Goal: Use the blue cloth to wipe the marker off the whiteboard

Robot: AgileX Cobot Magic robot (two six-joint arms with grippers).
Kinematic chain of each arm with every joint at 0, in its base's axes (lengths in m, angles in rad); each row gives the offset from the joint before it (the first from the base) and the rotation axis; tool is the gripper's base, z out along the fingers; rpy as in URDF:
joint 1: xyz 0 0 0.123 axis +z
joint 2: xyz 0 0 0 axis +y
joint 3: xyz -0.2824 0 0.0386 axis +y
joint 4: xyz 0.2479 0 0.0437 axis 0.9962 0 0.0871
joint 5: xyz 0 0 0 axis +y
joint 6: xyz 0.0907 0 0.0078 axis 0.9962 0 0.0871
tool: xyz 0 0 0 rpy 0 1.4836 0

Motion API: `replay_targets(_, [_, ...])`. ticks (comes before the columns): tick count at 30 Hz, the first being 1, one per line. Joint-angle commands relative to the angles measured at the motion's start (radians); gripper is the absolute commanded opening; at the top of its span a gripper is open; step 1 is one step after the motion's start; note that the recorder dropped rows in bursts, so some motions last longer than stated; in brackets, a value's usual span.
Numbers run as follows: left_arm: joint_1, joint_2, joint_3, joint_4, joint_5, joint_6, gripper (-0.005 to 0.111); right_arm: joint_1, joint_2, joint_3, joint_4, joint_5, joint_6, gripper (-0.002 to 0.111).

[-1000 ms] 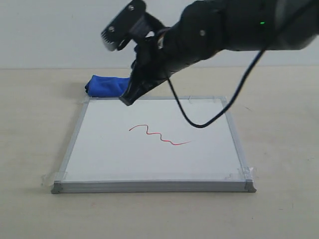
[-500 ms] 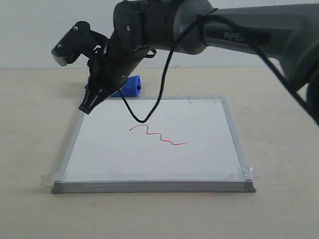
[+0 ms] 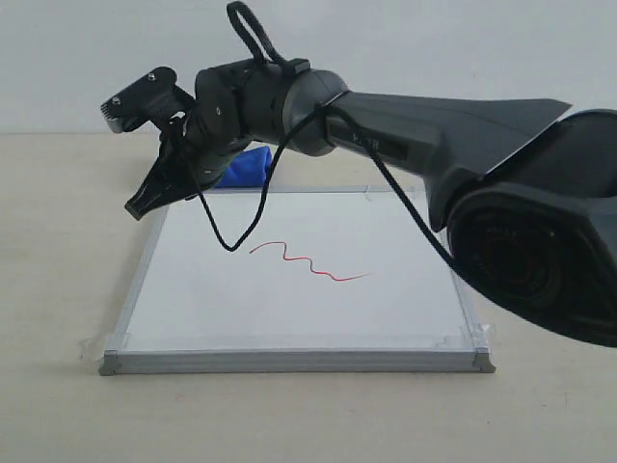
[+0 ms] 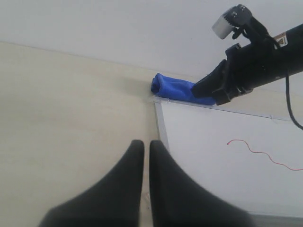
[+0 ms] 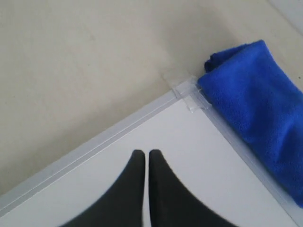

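1. Exterior view: your right claw (image 3: 139, 204) reaches across to the far left corner of the whiteboard (image 3: 289, 361), tips pointing down, fingers pressed together, nothing in them. The blue cloth (image 3: 247, 166) lies on the table (image 3: 58, 251) just past the board's far edge, partly hidden behind the arm. The marker (image 3: 308, 262) is a red wavy line near mid-board, well apart from the claw. A black cable (image 3: 224, 231) loops down over the board.
2. Left wrist view: your left claw (image 4: 145, 144) is closed and empty, over the table just beside the board's frame. The cloth sits at the board's far corner, with the right claw in front of it.
3. Right wrist view: right claw fingers together, over the white surface near the corner. The cloth lies outside along the frame, touching it. Clear tape (image 5: 190, 98) covers the corner.
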Motion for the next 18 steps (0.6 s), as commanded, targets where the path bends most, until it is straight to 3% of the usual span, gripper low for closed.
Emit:
replay_targets(1, [0.003, -0.004, 0.004, 0.003, 0.000, -0.001, 0.004, 0.000, 0.016, -0.016, -0.107, -0.043, 0.196, 0.000])
replay_targets(8, [0.003, -0.004, 0.004, 0.003, 0.000, -0.001, 0.004, 0.000, 0.016, -0.016, -0.249, -0.067, 0.391, 0.000])
replay_targets(18, [0.003, -0.004, 0.004, 0.003, 0.000, -0.001, 0.004, 0.017, -0.063, -0.016, -0.190, 0.193, 0.259, 0.000])
